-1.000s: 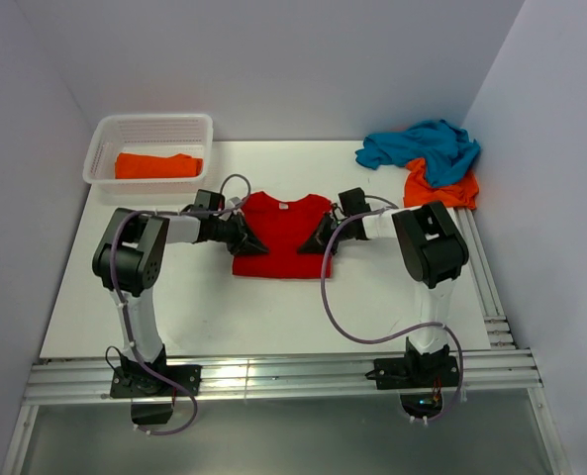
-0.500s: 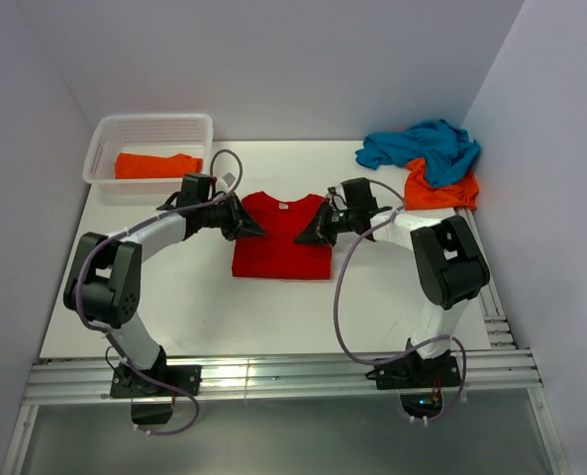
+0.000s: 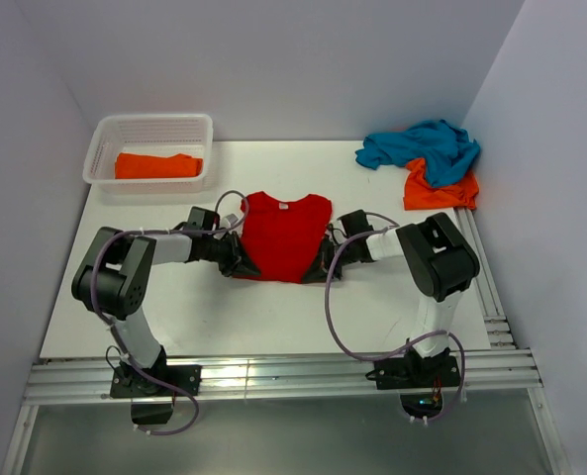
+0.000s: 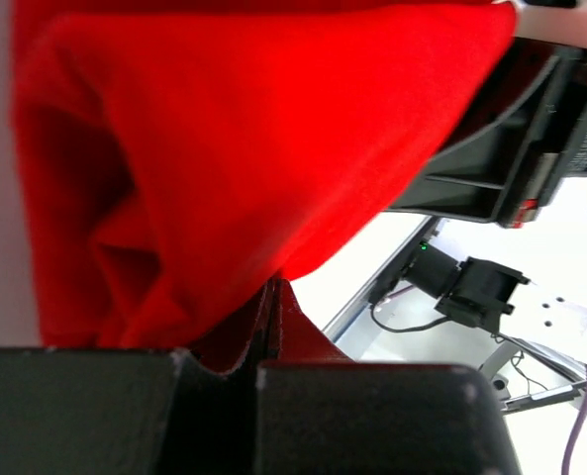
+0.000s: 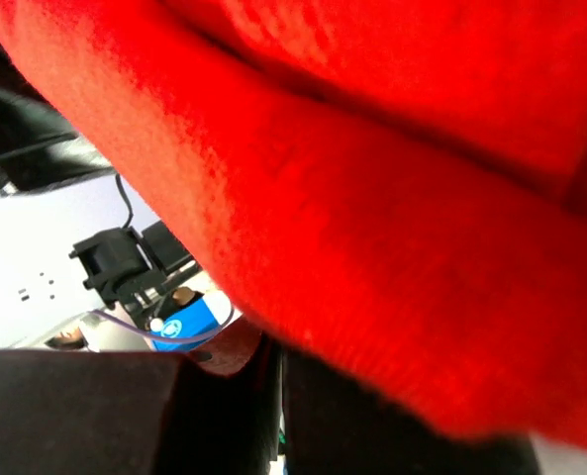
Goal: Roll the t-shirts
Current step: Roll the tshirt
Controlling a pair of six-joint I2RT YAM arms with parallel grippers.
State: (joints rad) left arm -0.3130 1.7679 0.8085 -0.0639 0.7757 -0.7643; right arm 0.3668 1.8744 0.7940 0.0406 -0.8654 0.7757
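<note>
White surface [image 3: 174, 317] fills the middle of the top view and carries everything. Left arm [image 3: 125, 272] and right arm [image 3: 437, 257] both bend low and inward from the near edge, mirrored, so as to meet the garment from either side at once. Red t-shirt [image 3: 278, 233] lies at frame centre, collar toward the far wall and body keeping its width toward the near hem; no sleeves show at its sides. White lattice basket [image 3: 154, 119], upper left, holds a folded orange t-shirt [image 3: 156, 165], probably the drop-off for finished pieces. Upper right, a crumpled teal t-shirt [image 3: 422, 143] lies partly over a second orange t-shirt [image 3: 437, 190], well apart from the work and likely waiting their turn. Left fingers [image 3: 238, 263] sit at the lower left corner of the red shirt, right fingers [image 3: 323, 267] at the lower right. Both wrist views show each pair pressed fully together with red cloth pinched in the seam and draping above. Holding both hem corners keeps the edge straight, which looks like the start of a roll toward the collar.
</note>
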